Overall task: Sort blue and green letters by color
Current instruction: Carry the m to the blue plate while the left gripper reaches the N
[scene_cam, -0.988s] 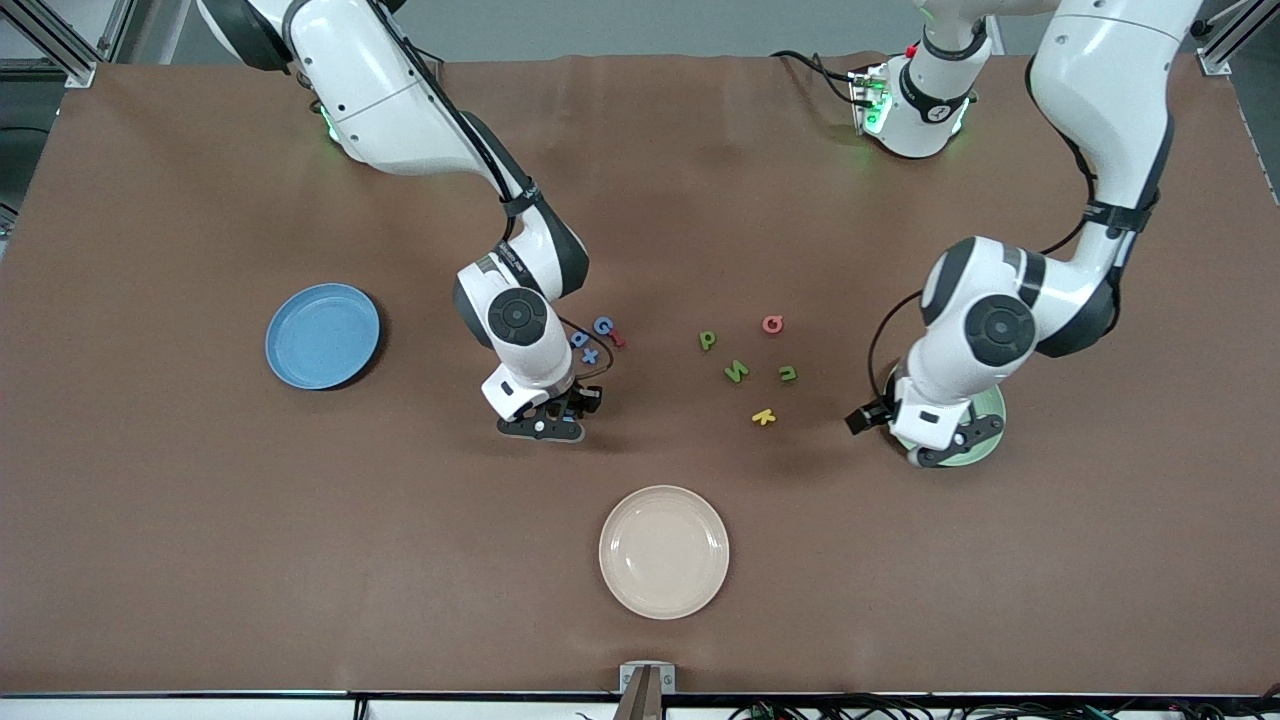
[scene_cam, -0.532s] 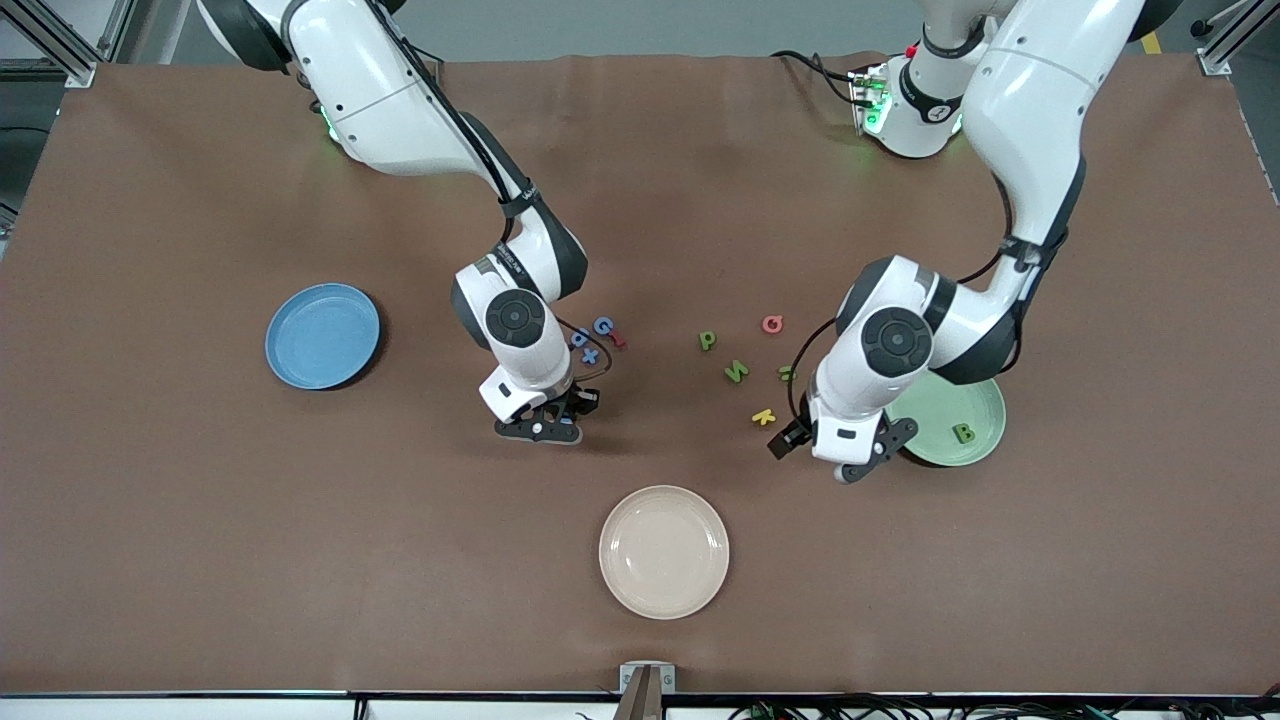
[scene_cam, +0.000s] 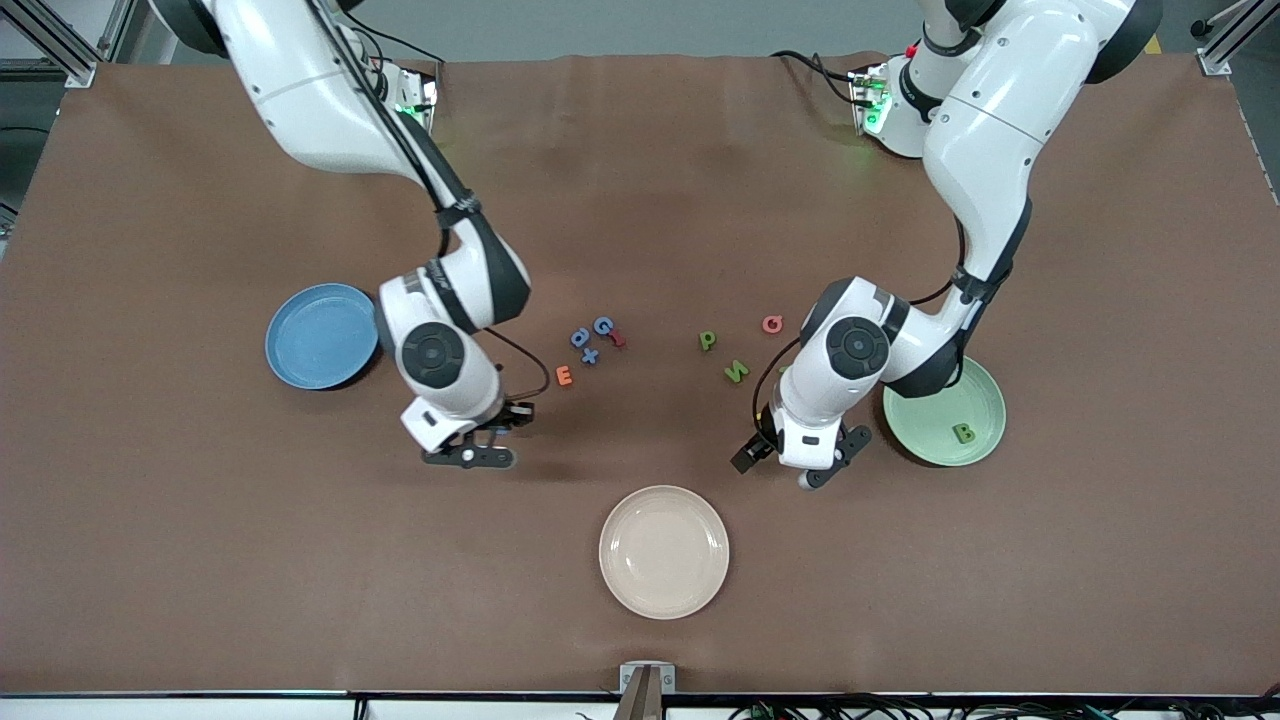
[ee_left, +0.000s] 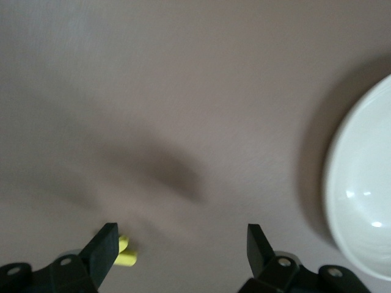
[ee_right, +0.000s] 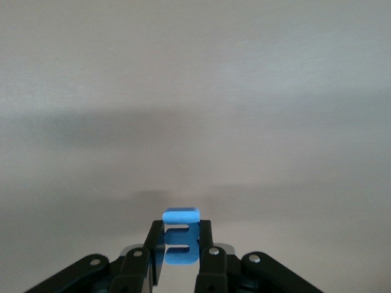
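Front view: blue plate [scene_cam: 322,335] is set at the right arm's end of the bench [scene_cam: 200,560], green plate [scene_cam: 944,412] at the left arm's end, so the two colours are kept well apart. A green B [scene_cam: 963,433] is already lying in the green plate. Loose letters are clustered mid-bench between the arms: blue ones [scene_cam: 590,340] with a red piece beside them, an orange E [scene_cam: 564,376], green P [scene_cam: 707,341], green N [scene_cam: 737,372], red Q [scene_cam: 772,324]. A beige plate [scene_cam: 664,551] is placed nearer the camera, unused. The right tool [scene_cam: 470,452] is hung over bare bench between the blue letters and the blue plate, judged to be carrying. The left tool [scene_cam: 805,462] is hung just beside the green plate, over the bench near the green letters.

Left wrist view: fingers [ee_left: 104,247] are spread wide, nothing held; a yellow letter [ee_left: 125,256] is seen just by one finger, the beige plate [ee_left: 360,201] at the edge. Yellow is not a sort colour, so a green letter is judged the likelier target.

Right wrist view: a blue letter [ee_right: 181,241] is clamped between the fingers [ee_right: 206,253], held upright over bare bench, probably for a drop into the blue plate.
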`<state>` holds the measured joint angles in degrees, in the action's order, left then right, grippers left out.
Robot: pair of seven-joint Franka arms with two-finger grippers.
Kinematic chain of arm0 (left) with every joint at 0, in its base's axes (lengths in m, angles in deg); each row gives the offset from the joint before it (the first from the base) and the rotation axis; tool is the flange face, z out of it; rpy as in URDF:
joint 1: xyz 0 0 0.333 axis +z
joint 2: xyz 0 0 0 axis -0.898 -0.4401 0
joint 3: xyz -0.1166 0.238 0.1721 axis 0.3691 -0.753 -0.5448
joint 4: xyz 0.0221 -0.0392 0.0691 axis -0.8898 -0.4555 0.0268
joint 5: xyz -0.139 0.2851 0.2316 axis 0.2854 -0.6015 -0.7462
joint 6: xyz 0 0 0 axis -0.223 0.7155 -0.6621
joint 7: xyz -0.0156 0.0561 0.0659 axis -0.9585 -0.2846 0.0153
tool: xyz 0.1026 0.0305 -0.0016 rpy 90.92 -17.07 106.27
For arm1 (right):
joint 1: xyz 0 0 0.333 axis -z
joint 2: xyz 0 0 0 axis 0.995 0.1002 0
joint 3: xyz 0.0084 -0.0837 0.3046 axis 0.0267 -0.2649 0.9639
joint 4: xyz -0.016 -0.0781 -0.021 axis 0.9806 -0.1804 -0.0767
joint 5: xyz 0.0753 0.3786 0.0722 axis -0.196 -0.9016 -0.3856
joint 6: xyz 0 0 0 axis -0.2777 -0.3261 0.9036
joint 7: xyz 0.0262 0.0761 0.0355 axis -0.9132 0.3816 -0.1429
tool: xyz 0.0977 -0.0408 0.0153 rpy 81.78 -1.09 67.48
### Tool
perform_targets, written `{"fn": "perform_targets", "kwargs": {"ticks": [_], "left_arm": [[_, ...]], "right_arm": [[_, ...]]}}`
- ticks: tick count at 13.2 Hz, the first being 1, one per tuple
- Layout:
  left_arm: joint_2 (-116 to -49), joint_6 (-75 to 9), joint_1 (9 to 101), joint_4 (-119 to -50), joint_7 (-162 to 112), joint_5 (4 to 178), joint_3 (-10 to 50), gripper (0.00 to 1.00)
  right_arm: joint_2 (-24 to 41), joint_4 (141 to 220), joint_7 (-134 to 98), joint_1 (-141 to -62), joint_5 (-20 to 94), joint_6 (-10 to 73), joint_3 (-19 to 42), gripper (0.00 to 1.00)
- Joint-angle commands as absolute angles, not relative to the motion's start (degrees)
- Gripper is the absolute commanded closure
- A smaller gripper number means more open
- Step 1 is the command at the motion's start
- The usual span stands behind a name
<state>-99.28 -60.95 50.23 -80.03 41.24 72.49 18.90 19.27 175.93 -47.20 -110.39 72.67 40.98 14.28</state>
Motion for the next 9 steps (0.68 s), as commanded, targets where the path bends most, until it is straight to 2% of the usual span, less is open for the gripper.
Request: {"fn": "perform_targets", "kwargs": {"ticks": [1, 5, 7, 9], "left_arm": [[-95.9, -60.4, 46.9, -86.4, 48.9, 72.9, 18.6, 0.1], [-92.9, -51.6, 44.3, -89.9, 55.0, 72.4, 18.6, 0.12], [-92.9, -51.4, 43.8, -90.8, 59.0, 72.3, 18.7, 0.13], [-93.0, -51.4, 43.2, -91.0, 59.5, 72.3, 18.6, 0.14]], "right_arm": [[7.1, 188.8, -38.3, -105.1, 73.4, 40.6, 15.4, 1.0], [-8.3, 206.1, -28.0, -98.5, 73.3, 41.2, 15.4, 1.0], [-13.2, 213.6, -23.4, -95.2, 73.3, 43.6, 15.3, 0.99], [-14.4, 219.1, -19.4, -91.2, 73.3, 47.3, 15.3, 0.98]]}}
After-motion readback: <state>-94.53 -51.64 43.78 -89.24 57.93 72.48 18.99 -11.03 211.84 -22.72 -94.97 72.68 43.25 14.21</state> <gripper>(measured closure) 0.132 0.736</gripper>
